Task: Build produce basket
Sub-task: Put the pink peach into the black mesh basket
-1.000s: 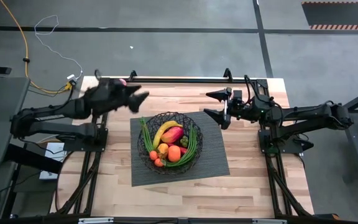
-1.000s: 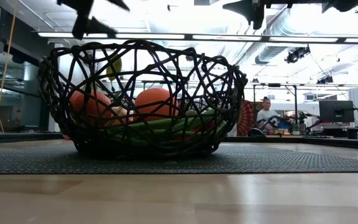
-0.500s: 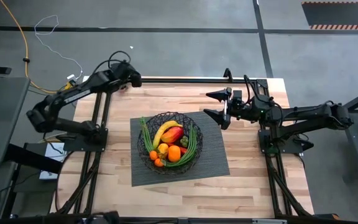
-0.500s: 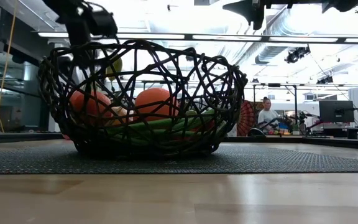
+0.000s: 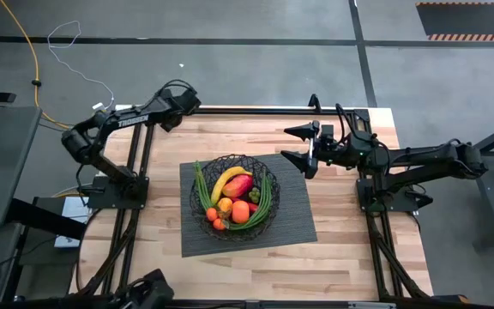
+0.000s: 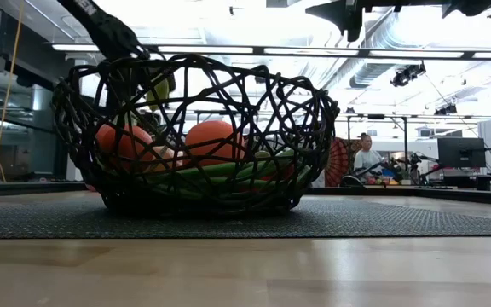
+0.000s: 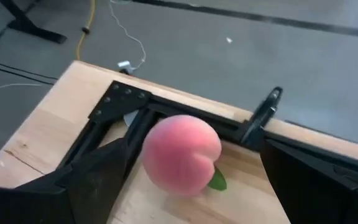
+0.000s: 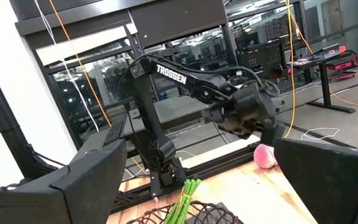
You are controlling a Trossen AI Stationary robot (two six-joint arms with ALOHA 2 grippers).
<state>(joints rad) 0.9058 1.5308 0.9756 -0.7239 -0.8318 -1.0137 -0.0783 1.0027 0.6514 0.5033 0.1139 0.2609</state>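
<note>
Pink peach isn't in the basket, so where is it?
The peach lies on the table's far left corner, under the left gripper, away from the basket.

White lettering "TROSSEN" running along the dark left arm (image 8: 185, 78) in the right wrist view, the same lettering showing faintly on that arm (image 5: 131, 122) from above

I see matt black wire basket (image 5: 234, 196), ribbed woven grey mat (image 5: 292, 219), pale varnished wood table (image 5: 341, 249), matt fuzzy-looking pink peach (image 7: 181, 154).
</note>
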